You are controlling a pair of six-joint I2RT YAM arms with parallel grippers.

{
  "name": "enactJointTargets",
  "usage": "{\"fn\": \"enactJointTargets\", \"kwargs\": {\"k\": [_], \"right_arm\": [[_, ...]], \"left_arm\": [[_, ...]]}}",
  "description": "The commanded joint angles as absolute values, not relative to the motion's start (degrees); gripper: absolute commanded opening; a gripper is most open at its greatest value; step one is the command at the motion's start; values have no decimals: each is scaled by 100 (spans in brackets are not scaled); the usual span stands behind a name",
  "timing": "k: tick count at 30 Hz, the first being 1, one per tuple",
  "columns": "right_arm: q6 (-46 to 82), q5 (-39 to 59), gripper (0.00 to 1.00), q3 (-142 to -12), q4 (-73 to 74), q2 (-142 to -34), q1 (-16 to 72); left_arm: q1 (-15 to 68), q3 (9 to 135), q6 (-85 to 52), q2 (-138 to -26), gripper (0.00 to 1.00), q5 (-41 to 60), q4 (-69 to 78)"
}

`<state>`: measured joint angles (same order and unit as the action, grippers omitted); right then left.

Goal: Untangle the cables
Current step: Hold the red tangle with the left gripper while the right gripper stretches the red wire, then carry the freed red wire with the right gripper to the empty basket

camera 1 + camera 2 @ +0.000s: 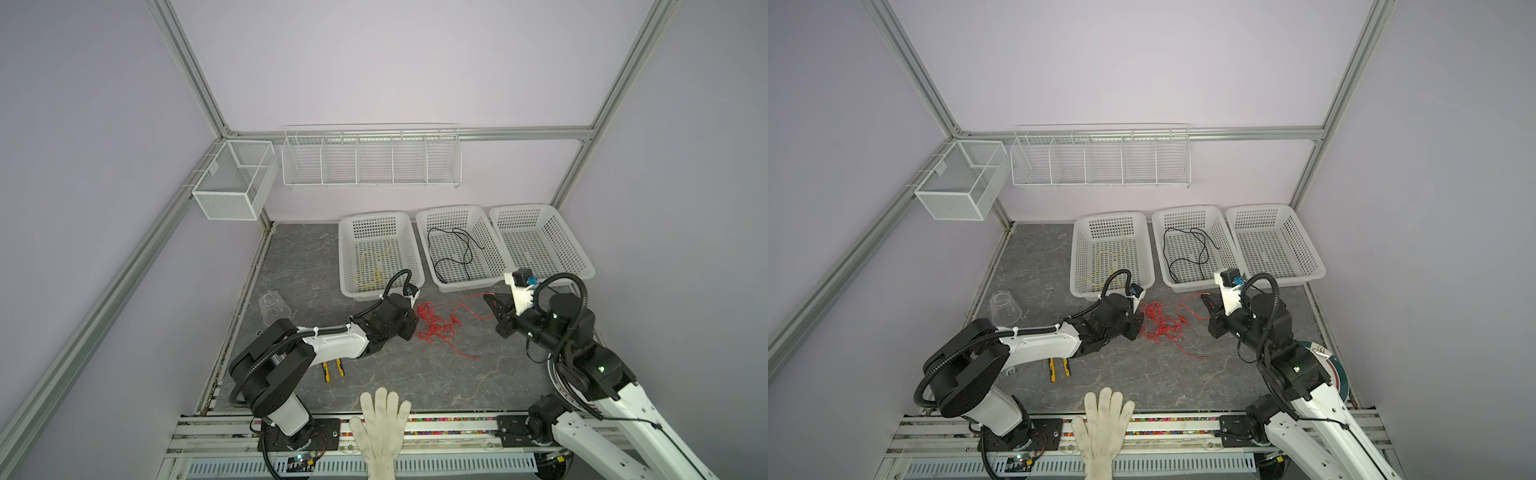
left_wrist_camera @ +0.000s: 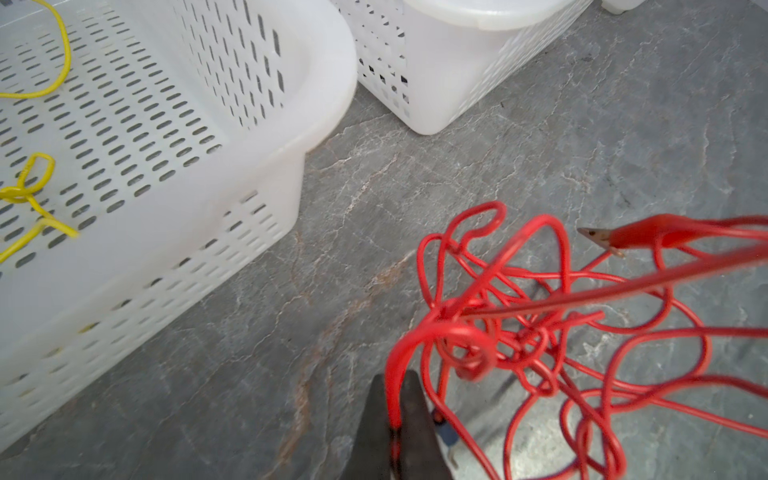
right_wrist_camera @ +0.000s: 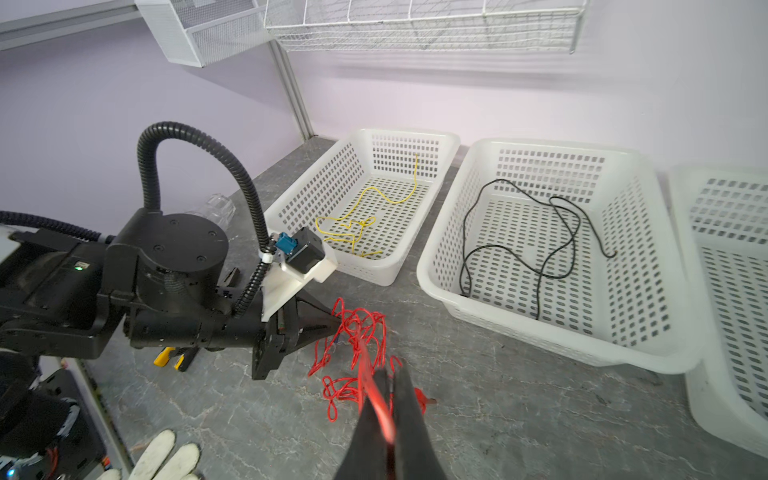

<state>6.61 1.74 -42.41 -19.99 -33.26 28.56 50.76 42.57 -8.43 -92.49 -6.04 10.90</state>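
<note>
bench [image 1: 291, 257]: grey, marbled like stone; 3 white baskets [image 1: 521, 206] stood along its back edge.
room: pale lilac walls [image 1: 395, 62], aluminium frame [image 1: 189, 66], wire rack [image 1: 370, 160] on the back wall.
red cables [image 1: 432, 328]: lay tangled on the bench between both pincers.
left pincer [image 2: 392, 384]: clamped tight on a red strand.
right pincer [image 3: 388, 372]: clamped tight on another red strand.
yellow cable [image 2: 18, 193]: lay in the left basket [image 1: 376, 216].
black cable [image 3: 538, 295]: lay in the middle basket [image 1: 449, 209].

There are three white baskets [image 1: 376, 216], two robot arms [image 1: 332, 343], at least two red cables [image 2: 528, 340], one yellow cable [image 2: 18, 192], one black cable [image 3: 538, 297], one glove [image 1: 384, 428], one clear cup [image 1: 272, 307] and one pair of pliers [image 1: 333, 370].
</note>
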Motion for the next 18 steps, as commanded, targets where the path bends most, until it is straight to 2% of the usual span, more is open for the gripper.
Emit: {"fn": "enactJointTargets", "kwargs": {"k": [1, 4, 9, 14, 18], "right_arm": [[732, -1047, 6, -4236, -1623, -2736, 2806], [762, -1630, 6, -4228, -1686, -2321, 2804], [742, -1594, 6, -4253, -1778, -1930, 2794], [821, -1490, 6, -4334, -1798, -2202, 2790], [951, -2177, 6, -4563, -1801, -2665, 2795]], "left_arm": [[5031, 4175, -1033, -9451, 0, -1014, 676], [5021, 4175, -1161, -9604, 0, -1062, 582], [5011, 4175, -1220, -9691, 0, -1044, 566], [5016, 4191, -1095, -9587, 0, -826, 712], [5016, 4188, -1031, -9478, 0, -810, 768]]}}
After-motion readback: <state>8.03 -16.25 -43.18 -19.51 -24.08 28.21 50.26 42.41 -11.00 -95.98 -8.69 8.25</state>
